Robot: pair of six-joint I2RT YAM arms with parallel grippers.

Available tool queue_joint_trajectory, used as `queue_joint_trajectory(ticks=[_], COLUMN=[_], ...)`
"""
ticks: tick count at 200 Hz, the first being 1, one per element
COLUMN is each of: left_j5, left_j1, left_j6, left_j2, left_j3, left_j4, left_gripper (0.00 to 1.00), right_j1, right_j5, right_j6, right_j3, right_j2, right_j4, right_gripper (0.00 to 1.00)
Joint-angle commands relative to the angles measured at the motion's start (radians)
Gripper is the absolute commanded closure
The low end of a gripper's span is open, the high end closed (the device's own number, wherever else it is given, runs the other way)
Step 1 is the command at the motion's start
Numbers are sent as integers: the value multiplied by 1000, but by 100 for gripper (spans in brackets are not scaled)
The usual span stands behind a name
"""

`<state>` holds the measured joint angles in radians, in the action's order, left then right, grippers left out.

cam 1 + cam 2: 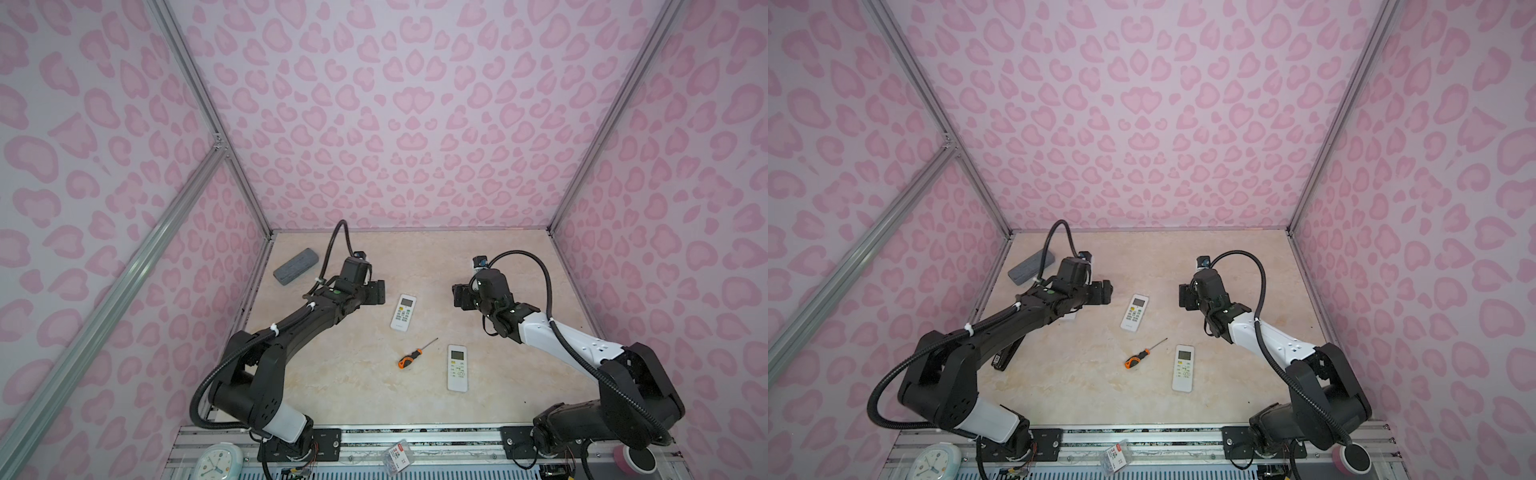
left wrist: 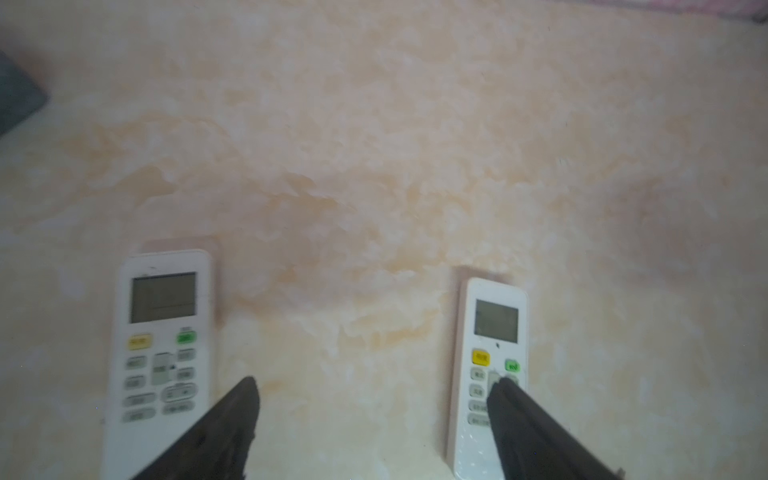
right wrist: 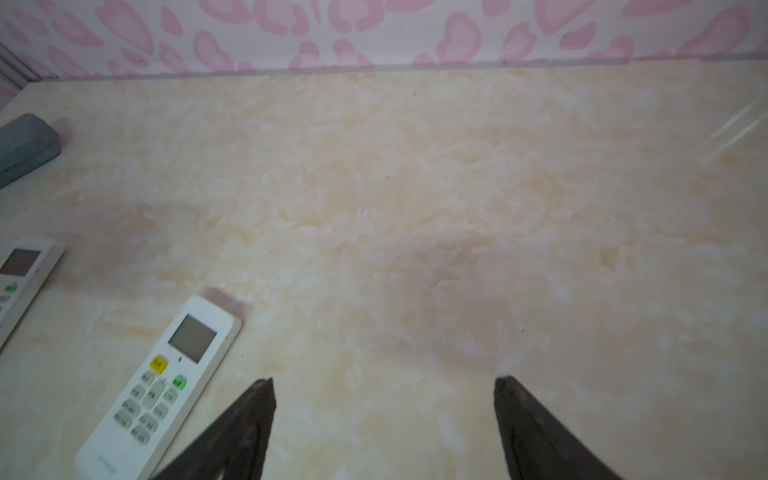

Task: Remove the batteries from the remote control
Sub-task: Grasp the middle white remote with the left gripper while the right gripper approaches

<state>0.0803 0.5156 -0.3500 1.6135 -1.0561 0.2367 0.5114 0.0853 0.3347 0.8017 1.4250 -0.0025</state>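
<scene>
No batteries show; every remote control lies face up with its buttons showing. One white remote [image 1: 403, 312] [image 1: 1134, 312] lies mid-table between my grippers. A second white remote [image 1: 457, 368] lies nearer the front. A third remote [image 2: 162, 353] shows in the left wrist view and is mostly hidden under my left arm in both top views. My left gripper [image 1: 377, 293] [image 2: 374, 384] is open and empty, and one fingertip [image 2: 505, 390] overlaps the middle remote [image 2: 490, 374] in that view. My right gripper [image 1: 457, 296] [image 3: 386, 381] is open over bare table, with that remote [image 3: 166, 386] beside it.
An orange-and-black screwdriver [image 1: 411, 358] lies between the two front remotes. A grey case [image 1: 296, 266] rests at the back left. A black object [image 1: 1000, 358] sits under my left arm. Pink walls close three sides. A clock [image 1: 218, 461] and a small box [image 1: 398, 455] sit on the front rail.
</scene>
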Motion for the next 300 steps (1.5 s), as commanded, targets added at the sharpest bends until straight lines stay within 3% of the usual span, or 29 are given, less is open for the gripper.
queue_joint_trajectory(ticks=[1,41,105,201,237,271,300], left_j5=[65,116,123,152,98,31,-47], left_j1=[73,177,194,193,177,151,119], left_j6=[-8,12,-93,-219,-257,-286,-318], left_j2=[79,226,387,385,347,322,299], left_j3=[-60,-159,-254,-238,-210,-185,-164], left_j4=[95,97,117,106,66,28,-8], left_gripper=[2,2,2,39,43,46,47], right_j1=[38,40,38,48,88,90,91], right_j5=[-34,-117,-233,-283,-265,-354,-449], right_j6=[129,250,358,383,323,383,455], right_j3=[-31,-128,-154,-161,-90,-121,-148], right_j2=[-7,-17,62,83,94,121,151], right_j4=[-86,14,102,145,60,167,274], right_gripper=[16,20,20,22,22,32,31])
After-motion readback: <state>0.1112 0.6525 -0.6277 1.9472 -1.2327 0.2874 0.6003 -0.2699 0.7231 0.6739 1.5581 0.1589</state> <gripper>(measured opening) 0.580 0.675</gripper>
